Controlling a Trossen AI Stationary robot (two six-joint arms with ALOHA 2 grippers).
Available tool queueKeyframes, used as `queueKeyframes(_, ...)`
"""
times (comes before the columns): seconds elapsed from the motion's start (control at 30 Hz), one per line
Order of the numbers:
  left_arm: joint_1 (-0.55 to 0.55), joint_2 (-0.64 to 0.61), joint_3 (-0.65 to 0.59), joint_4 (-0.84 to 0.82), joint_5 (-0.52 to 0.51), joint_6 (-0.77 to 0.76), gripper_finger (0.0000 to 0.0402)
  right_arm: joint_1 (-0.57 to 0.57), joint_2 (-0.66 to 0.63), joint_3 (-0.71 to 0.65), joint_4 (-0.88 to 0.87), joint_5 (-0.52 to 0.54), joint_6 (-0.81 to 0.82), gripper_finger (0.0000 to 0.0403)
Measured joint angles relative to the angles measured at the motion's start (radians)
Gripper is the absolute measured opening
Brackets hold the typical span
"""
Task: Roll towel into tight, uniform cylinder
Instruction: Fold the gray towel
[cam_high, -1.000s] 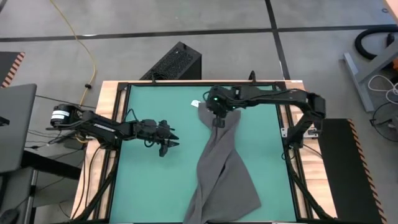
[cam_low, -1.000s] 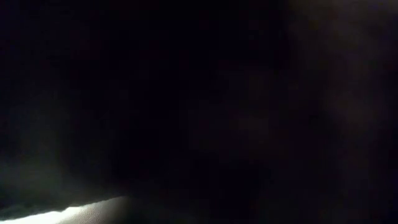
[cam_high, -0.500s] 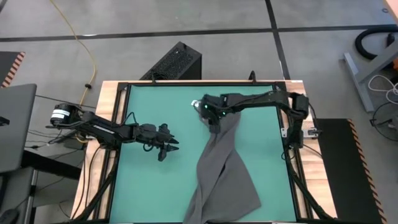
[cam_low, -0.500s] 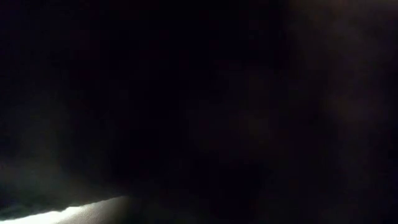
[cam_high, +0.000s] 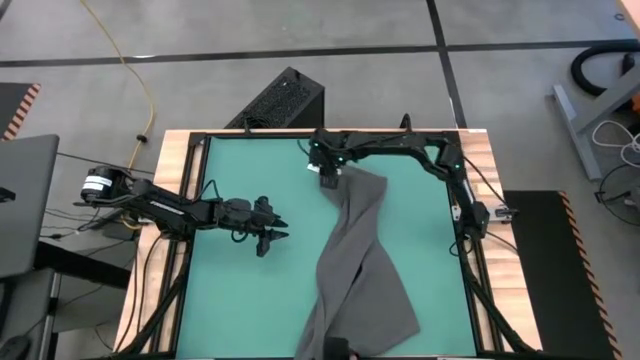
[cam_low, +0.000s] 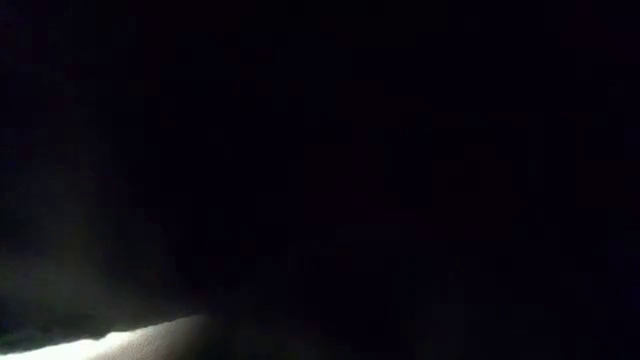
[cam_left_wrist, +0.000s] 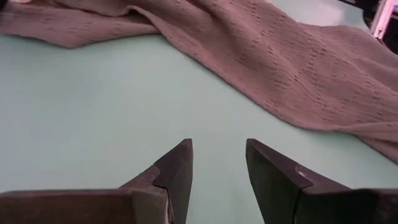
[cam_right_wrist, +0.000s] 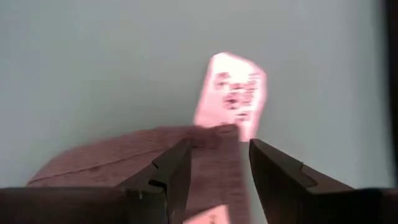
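The dark grey towel (cam_high: 360, 270) lies slantwise on the green mat (cam_high: 240, 290), from its far corner (cam_high: 355, 185) to the near edge, where its broad end hangs over. In the right wrist view the towel (cam_right_wrist: 124, 162) ends in a white tag (cam_right_wrist: 233, 87) lying on the mat. My right gripper (cam_high: 327, 178) is open and points steeply down at that corner, and a strip of cloth runs between its fingers (cam_right_wrist: 217, 146). My left gripper (cam_high: 275, 238) is open and waits low over bare mat left of the towel (cam_left_wrist: 280, 62), fingers (cam_left_wrist: 217, 146) toward it. The low view is dark. My right gripper is open over the towel's far corner by the tag (cam_right_wrist: 214, 140), coming from above. I cannot tell whether its fingers touch the cloth. The corner lies flat on the mat.
A black frame (cam_high: 465, 200) borders the mat on all sides. A black box (cam_high: 285, 100) stands beyond the far edge and a laptop (cam_high: 25, 200) sits off the left side. Bare mat lies left of the towel and at the far right.
My right gripper has gone toward the table's far left corner and down. The towel's far end was already spread out under the gripper before. It now lies about as wide and flat on the mat as before. The broad near end has stayed where it was.
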Motion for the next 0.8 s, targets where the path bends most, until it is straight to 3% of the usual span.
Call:
queueKeyframes(0.17,0.0,0.0,0.0,-0.001,-0.014,-0.001,0.0138,0.019,0.069,0.134,-0.167,0.038,-0.02,0.0141)
queueKeyframes(0.33,0.0,0.0,0.0,-0.001,-0.024,0.0,0.0138,0.048,0.04,0.16,-0.205,0.023,-0.059,0.0023)
queueKeyframes(0.57,0.0,0.0,0.0,-0.006,-0.019,-0.001,0.0138,0.095,-0.144,0.172,-0.223,-0.059,-0.057,0.0013)
queueKeyframes(0.8,0.0,0.0,0.0,-0.006,-0.008,0.01,0.0138,0.169,-0.413,0.172,-0.161,-0.116,-0.05,0.0009)
